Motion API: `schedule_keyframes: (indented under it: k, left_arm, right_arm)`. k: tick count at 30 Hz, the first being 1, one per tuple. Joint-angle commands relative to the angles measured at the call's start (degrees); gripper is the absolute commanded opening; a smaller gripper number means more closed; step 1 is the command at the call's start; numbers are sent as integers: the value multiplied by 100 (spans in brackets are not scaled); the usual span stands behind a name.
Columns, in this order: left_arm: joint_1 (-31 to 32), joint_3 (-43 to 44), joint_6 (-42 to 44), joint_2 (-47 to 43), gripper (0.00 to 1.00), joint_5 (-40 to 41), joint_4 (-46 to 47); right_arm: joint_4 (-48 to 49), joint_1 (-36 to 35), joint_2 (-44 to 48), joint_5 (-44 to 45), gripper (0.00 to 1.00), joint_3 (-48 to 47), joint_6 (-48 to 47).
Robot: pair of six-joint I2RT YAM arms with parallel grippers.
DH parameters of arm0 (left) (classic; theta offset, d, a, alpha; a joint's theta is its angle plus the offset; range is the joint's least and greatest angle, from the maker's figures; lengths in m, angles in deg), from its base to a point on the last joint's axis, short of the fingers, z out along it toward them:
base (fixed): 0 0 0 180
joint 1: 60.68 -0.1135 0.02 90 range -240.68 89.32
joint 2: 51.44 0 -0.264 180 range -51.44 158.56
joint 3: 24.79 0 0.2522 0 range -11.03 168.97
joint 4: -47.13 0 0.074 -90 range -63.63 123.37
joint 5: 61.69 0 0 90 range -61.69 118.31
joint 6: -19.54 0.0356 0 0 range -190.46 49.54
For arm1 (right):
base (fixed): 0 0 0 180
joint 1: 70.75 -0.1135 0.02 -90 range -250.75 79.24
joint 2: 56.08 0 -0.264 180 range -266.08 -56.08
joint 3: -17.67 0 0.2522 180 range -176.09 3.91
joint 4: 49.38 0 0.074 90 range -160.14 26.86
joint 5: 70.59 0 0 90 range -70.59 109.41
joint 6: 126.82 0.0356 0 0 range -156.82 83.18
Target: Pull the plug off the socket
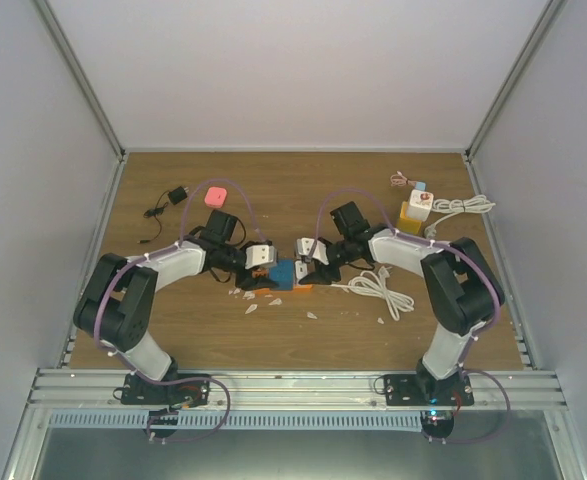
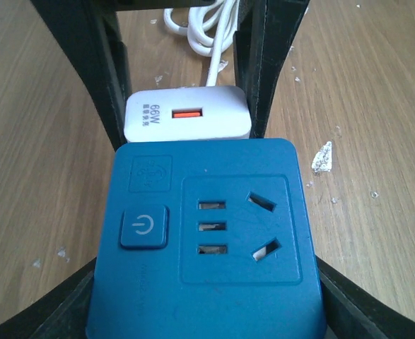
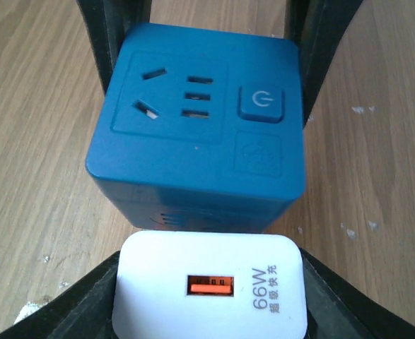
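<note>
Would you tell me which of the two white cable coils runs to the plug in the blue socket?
The near coil beside the right arm, trailing from the white plug; the other coil lies at the far right.

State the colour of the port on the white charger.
Orange; the port shows best in the right wrist view.

A white plug (image 3: 211, 286) with an orange port sits pushed into one side of the blue cube socket (image 3: 196, 120).
</note>
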Motion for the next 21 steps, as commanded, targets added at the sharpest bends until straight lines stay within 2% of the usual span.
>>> schedule_keyframes:
  k: [1,8,17,21]
  left_arm:
    - [-252,-13,-48,-379,9,-718,147]
    - [-391,-87,-70,-539,6,-1062,153]
    - [-810,157,-300,-429,3,-1694,49]
    - [-845,154,-183,-450,2,-1588,-42]
  right_arm:
    - [76,-176,-175,387,52,-116,-79]
    - [-64,-310,-468,527,28,-368,99]
    - [-155,-381,-617,910,21,-417,105]
    - [-168,-381,-611,916,20,-409,108]
